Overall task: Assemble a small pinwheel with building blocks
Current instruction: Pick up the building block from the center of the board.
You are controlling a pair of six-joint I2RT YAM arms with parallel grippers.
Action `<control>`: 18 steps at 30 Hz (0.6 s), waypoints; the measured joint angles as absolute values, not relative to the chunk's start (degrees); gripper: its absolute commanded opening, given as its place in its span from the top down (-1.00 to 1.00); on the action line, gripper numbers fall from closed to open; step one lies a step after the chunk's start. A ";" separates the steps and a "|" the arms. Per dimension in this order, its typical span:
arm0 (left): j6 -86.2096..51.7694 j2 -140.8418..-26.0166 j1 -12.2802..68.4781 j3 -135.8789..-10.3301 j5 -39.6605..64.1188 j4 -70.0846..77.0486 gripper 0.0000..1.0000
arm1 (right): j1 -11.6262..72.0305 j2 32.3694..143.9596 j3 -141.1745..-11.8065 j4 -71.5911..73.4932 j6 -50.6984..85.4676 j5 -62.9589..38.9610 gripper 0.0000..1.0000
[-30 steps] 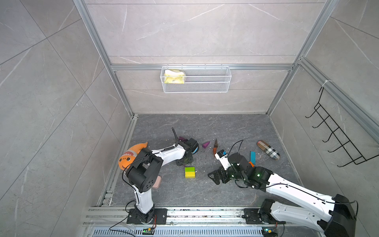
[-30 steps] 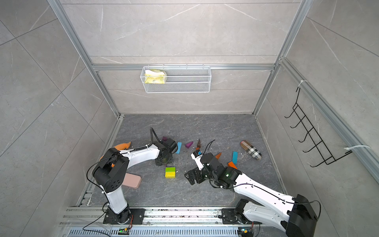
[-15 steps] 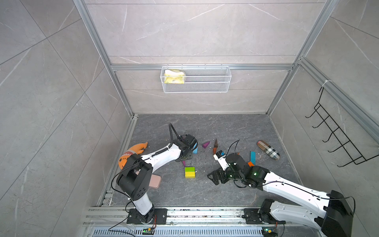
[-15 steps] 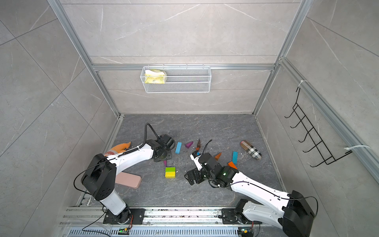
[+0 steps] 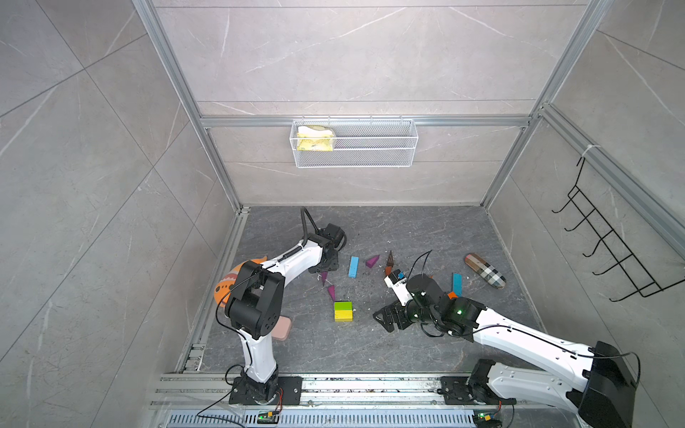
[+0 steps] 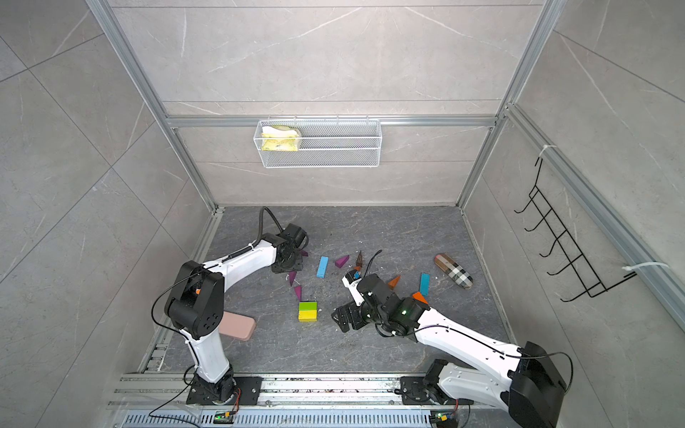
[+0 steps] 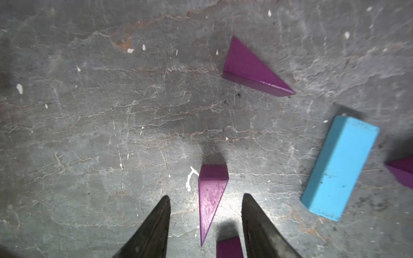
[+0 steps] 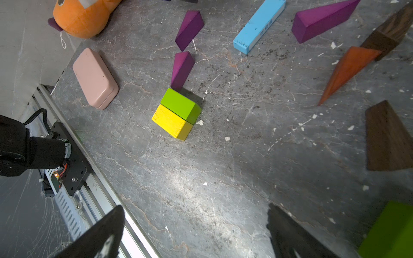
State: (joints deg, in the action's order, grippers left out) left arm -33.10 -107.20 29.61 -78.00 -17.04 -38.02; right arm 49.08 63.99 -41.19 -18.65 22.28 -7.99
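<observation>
My left gripper (image 7: pixel 206 196) is open low over the floor. A purple wedge (image 7: pixel 210 194) lies loose between its fingers, with a gap on each side. A second purple wedge (image 7: pixel 248 64) and a blue bar (image 7: pixel 339 167) lie beyond. In both top views the left gripper (image 5: pixel 326 265) is behind two purple wedges (image 5: pixel 331 291), which lead to a green brick (image 5: pixel 343 306) butted against a yellow brick (image 5: pixel 343 315). My right gripper (image 8: pixel 196 206) is open and empty over bare floor, right of the bricks (image 8: pixel 178 105).
An orange plush fish (image 5: pixel 230 281) and a pink case (image 5: pixel 281 328) lie by the left arm's base. A purple wedge (image 5: pixel 372 261), a brown wedge (image 5: pixel 390 257), orange wedges (image 6: pixel 394 281), a second blue bar (image 5: pixel 457 284) and a plaid pouch (image 5: pixel 485 270) lie at the right.
My left arm has swung round and its gripper has moved a little farther out, uncovering the two purple wedges behind the green brick. The right arm has hardly moved.
</observation>
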 measured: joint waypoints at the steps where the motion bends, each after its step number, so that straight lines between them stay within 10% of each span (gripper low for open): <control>1: -32.67 -107.63 29.61 -78.00 -16.53 -37.78 -0.07 | 49.08 64.16 -41.30 -18.76 22.28 -7.99 -0.99; 18: -31.22 -110.08 28.60 -78.00 -14.28 -35.70 0.01 | 49.08 65.25 -42.76 -19.14 22.28 -7.97 -0.99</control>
State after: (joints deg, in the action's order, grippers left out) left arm -31.22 -110.08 28.60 -78.00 -14.28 -35.70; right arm 49.08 65.25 -42.76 -19.14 22.28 -7.97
